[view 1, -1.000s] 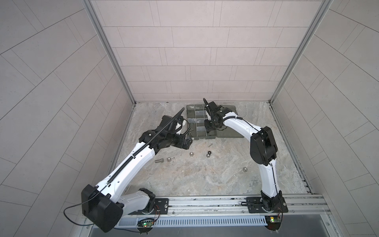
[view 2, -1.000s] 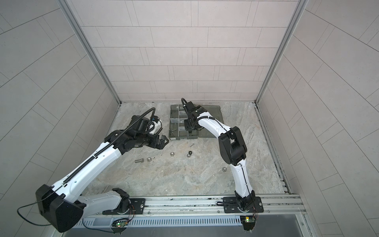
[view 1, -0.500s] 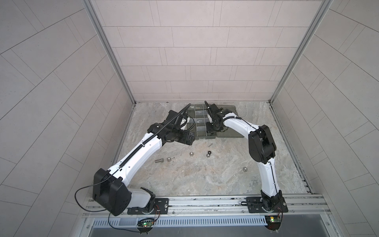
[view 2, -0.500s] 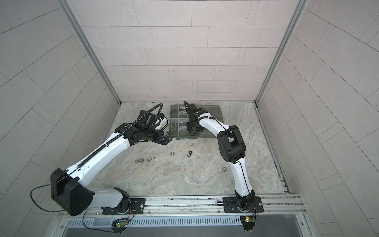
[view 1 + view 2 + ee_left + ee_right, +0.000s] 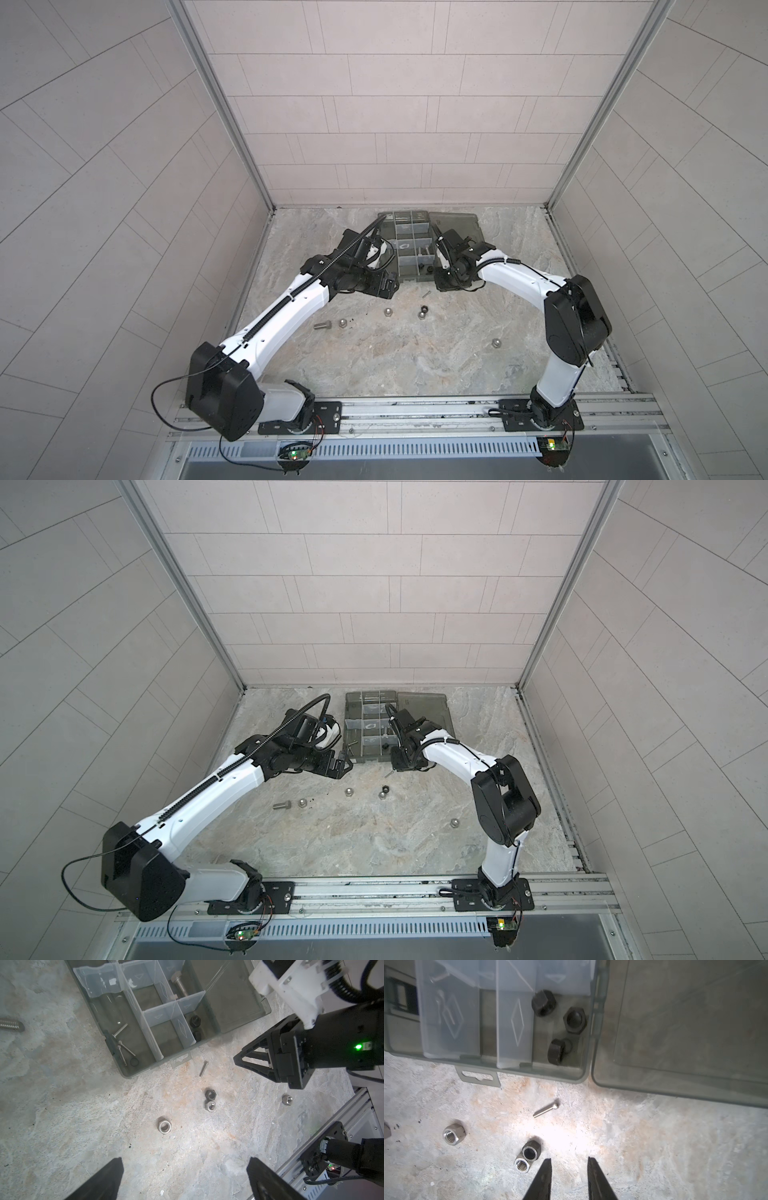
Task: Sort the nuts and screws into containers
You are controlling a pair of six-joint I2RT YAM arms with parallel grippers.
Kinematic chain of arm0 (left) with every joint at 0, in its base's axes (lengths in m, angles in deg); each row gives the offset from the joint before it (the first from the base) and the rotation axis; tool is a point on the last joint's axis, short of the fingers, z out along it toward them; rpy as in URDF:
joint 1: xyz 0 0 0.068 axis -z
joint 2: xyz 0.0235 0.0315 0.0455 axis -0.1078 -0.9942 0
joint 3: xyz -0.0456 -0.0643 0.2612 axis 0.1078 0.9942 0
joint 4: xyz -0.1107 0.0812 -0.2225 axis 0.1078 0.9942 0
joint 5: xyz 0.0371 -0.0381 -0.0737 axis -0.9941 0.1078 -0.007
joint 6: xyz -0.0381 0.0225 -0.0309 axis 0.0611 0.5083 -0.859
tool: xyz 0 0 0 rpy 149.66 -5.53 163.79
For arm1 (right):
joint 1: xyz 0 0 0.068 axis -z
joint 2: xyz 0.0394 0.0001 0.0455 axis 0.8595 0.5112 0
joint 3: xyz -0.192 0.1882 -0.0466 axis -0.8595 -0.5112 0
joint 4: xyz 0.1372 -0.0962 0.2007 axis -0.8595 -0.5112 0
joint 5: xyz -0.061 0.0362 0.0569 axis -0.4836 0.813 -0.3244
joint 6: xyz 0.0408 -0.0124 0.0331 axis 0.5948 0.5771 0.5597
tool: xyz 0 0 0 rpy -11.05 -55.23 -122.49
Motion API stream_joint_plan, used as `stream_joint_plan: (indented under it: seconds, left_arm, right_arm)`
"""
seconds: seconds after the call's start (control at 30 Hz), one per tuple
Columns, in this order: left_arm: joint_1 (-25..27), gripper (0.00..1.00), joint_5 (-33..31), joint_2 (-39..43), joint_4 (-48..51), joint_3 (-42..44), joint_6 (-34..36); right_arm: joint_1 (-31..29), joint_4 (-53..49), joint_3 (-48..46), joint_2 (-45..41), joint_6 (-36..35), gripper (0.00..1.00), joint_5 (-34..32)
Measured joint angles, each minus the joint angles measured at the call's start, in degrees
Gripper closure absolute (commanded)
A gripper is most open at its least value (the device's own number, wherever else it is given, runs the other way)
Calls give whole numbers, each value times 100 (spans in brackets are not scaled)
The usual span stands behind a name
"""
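Honestly, both grippers are empty: right gripper (image 5: pixel 569 1158) jaws slightly apart, left gripper (image 5: pixel 185 1159) wide open. The thin screw (image 5: pixel 546 1110) lies flat on the table (image 5: pixel 654 1147) just outside the organizer box (image 5: pixel 550 1073), so a pinch could skid it, maybe into the touching black nut (image 5: pixel 530 1152) and silver nut (image 5: pixel 521 1164).

Enclosed on three sides by pale tiled walls (image 5: pixel 374 124), joined at aluminium corner posts (image 5: pixel 223 104). Laid with a grey-beige marbled floor (image 5: pixel 395 365). Bounded in front by a metal rail (image 5: pixel 415 409). Lit evenly and diffusely.
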Motion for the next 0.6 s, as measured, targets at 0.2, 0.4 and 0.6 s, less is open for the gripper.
stream_joint_plan:
  seconds: [0.2, 0.4, 0.6]
  left_arm:
    - [9, 0, 4, 588, -33, 267, -50]
    - [9, 0, 48, 1091, -85, 544, -85]
    - [9, 0, 127, 1440, -92, 850, -92]
  right_arm:
    - [-289, 256, -267, 2, 557, 66, -2]
    - [-492, 520, -293, 160, 1209, 67, -42]
    - [-533, 570, -162, 568, 1825, 67, -192]
